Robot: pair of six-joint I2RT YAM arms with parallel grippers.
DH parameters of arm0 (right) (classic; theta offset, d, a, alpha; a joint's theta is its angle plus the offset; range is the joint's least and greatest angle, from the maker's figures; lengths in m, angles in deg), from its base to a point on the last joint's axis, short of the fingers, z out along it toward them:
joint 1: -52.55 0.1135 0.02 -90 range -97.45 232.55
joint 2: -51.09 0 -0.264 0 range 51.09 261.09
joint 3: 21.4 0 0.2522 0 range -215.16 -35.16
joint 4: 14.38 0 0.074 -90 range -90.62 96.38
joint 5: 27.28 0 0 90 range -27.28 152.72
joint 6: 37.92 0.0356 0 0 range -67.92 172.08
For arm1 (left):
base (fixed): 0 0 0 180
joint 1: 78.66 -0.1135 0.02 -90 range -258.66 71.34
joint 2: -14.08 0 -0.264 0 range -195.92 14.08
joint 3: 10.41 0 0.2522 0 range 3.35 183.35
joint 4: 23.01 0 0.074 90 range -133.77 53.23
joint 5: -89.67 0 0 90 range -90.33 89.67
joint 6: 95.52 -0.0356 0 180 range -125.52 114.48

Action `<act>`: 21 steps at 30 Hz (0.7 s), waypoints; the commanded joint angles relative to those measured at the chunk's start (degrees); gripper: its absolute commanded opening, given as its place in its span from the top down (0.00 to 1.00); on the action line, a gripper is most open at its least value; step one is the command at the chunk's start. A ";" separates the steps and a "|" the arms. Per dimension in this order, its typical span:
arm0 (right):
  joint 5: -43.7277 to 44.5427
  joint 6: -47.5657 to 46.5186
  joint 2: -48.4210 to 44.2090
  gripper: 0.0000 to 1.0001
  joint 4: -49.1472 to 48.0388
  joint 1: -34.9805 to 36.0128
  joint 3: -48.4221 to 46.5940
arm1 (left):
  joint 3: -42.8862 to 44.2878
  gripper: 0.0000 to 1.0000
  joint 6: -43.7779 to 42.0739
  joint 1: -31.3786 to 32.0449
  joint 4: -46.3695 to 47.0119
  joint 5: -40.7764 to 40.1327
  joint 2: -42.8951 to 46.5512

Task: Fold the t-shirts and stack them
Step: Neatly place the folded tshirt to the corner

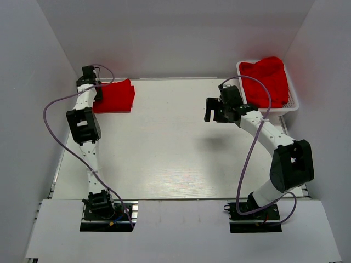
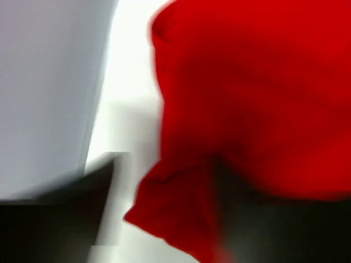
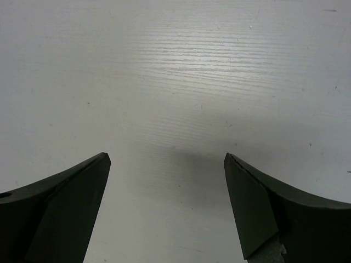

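T-shirts, red: a folded shirt [image 1: 114,96] at the upper left of the pale wood-grain table [image 1: 164,159], a heap of shirts [image 1: 267,76] in a white mesh basket [image 1: 293,105] at upper right. Left pincer [image 1: 89,74] is by the folded shirt's left edge, its view blurred, but it is opening. The right pincer [image 3: 167,164] is spread apart over the table. Plain white walls [image 1: 175,38] enclose three sides.

Motion blur smears the red t-shirt [image 2: 252,109], cropped at top and right; the left pincer [image 2: 170,219] is opening.
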 commanded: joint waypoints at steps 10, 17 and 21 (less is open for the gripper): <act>-1.66 1.02 -10.65 0.10 1.41 -0.77 3.07 | 0.46 0.00 10.34 2.25 -10.89 9.55 23.88; -2.10 3.75 -17.50 0.10 4.83 -1.91 5.97 | -5.25 0.00 15.52 12.79 -18.10 15.98 34.25; -3.24 6.04 -20.67 0.10 5.54 -2.79 9.22 | -30.72 0.00 25.86 20.18 -15.93 16.41 50.19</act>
